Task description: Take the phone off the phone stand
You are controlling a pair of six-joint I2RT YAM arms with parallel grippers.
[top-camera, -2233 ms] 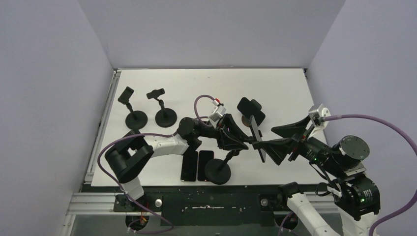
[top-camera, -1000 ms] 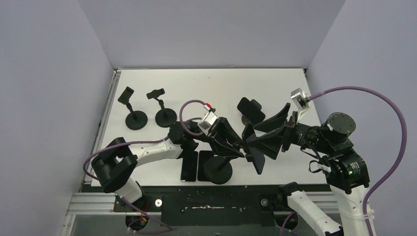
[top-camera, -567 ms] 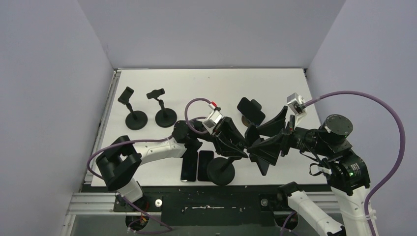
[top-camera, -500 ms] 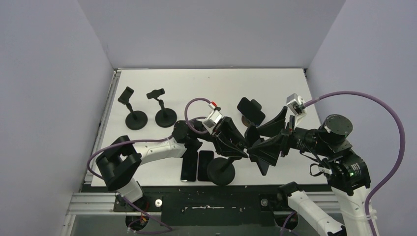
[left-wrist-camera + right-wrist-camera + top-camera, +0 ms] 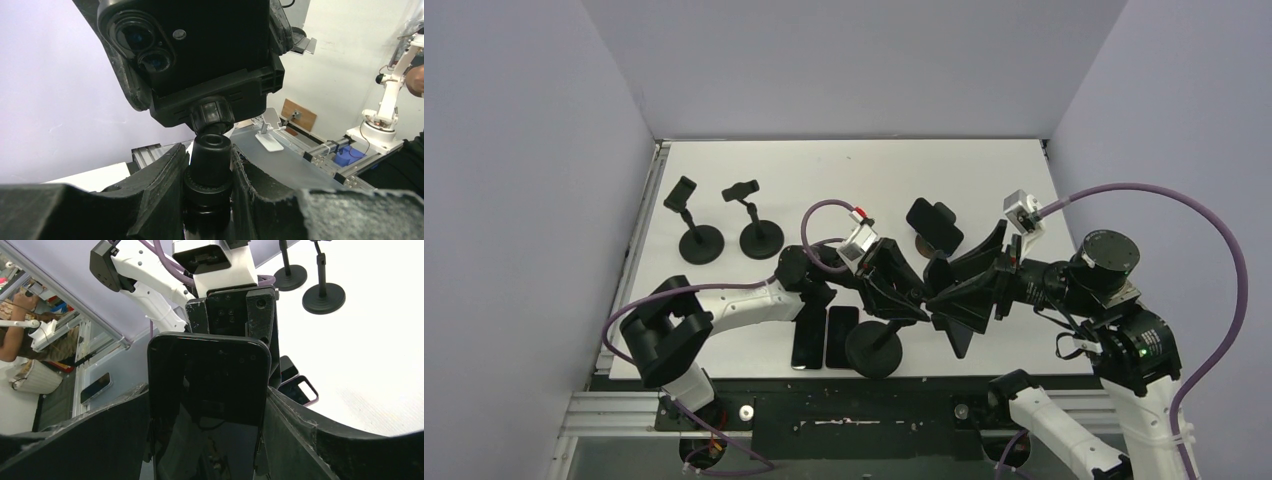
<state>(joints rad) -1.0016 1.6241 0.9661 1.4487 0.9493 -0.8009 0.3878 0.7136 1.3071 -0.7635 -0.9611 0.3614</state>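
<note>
A black phone (image 5: pixel 207 405) stands upright between the fingers of my right gripper (image 5: pixel 207 400), which is shut on its long edges. In the left wrist view the phone's back (image 5: pixel 200 35) with its camera lenses sits in the black clamp (image 5: pixel 220 90) of the phone stand. My left gripper (image 5: pixel 210 160) is shut on the stand's stem (image 5: pixel 210 170) just below the clamp. In the top view both grippers meet near the table's front: the left gripper (image 5: pixel 902 300), the right gripper (image 5: pixel 946 300), the phone (image 5: pixel 954 335) and the stand's round base (image 5: pixel 871 347).
Two phones (image 5: pixel 824 338) lie flat beside the stand's base. Another stand holding a phone (image 5: pixel 934 225) is behind the grippers. Two empty stands (image 5: pixel 699 240) (image 5: pixel 759 235) are at the back left. The table's front edge (image 5: pixel 984 375) is close.
The right arm has shifted slightly left, carrying the phone toward the left gripper. Over the last half second both arms have barely moved.
</note>
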